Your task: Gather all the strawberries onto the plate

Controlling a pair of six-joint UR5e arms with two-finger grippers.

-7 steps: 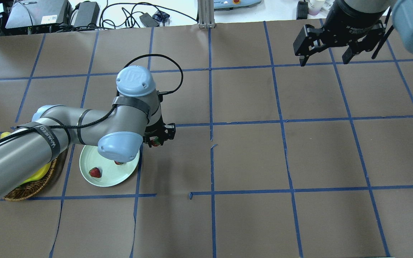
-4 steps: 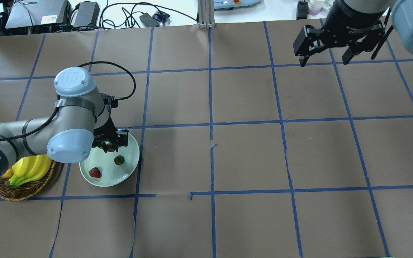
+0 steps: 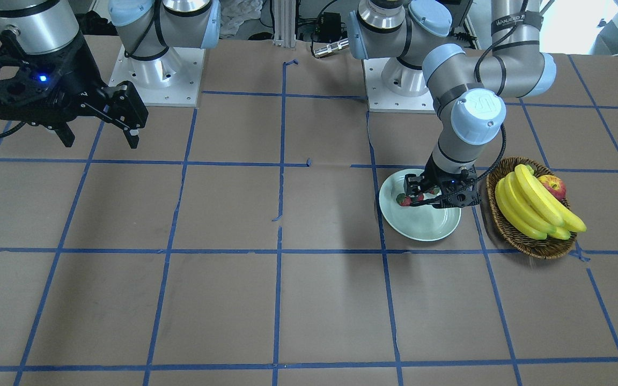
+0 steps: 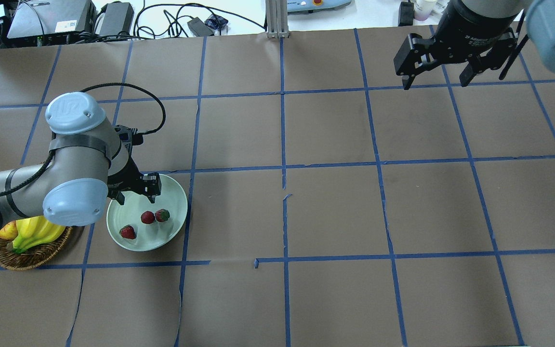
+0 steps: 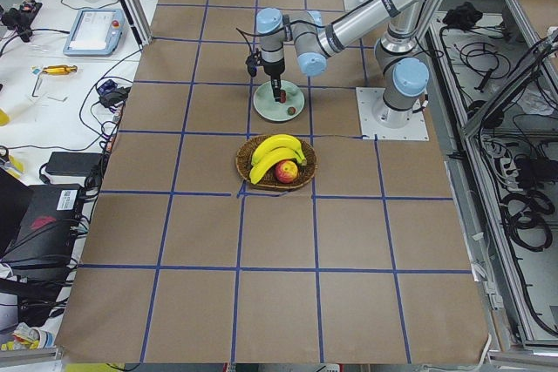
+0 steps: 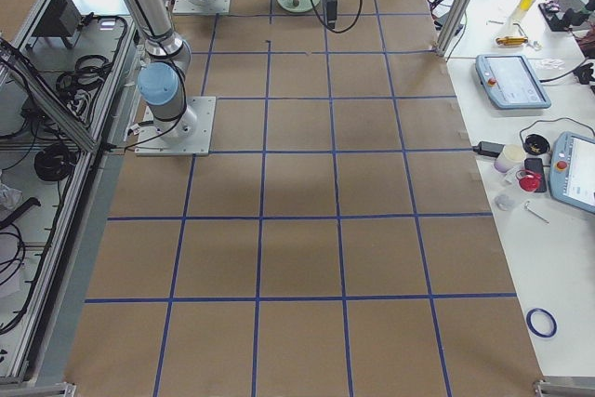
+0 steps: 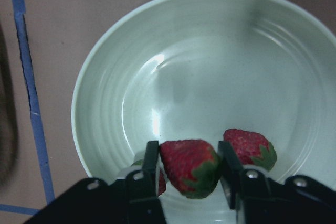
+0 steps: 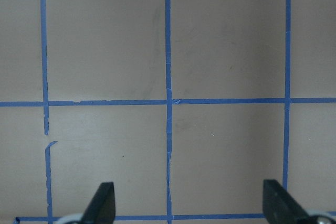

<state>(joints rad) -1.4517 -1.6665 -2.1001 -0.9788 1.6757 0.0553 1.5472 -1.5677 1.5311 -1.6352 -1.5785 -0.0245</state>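
Brown paper table point(image 3: 234, 300) with a blue tape grid. From the front camera, the left gripper point(image 3: 435, 195) hangs low over the mint plate point(image 3: 421, 228), with strawberries peeking out beside it. A wicker basket point(image 3: 534, 244) with bananas point(image 3: 529, 206) and an apple point(image 3: 553, 186) sits just beside the plate. The right gripper point(image 3: 100, 140) hovers well apart at the other end, spread wide and holding nothing.

Overhead: all 3 strawberries point(image 4: 148, 217) lie on the plate. 2 are just beside each other and 1 is a bit apart, nearer the robot. The left gripper sits over the far rim, close to them.

The 2 side cameras are too small to add much, just the arm over the plate.

Left wrist cam: the fingers point(image 7: 149, 177) are parted about 1 berry wide, framing a strawberry that lies in the plate. It doesn't look gripped. Another berry is just to its right.

Right wrist cam: both fingertips are far apart over the taped grid.
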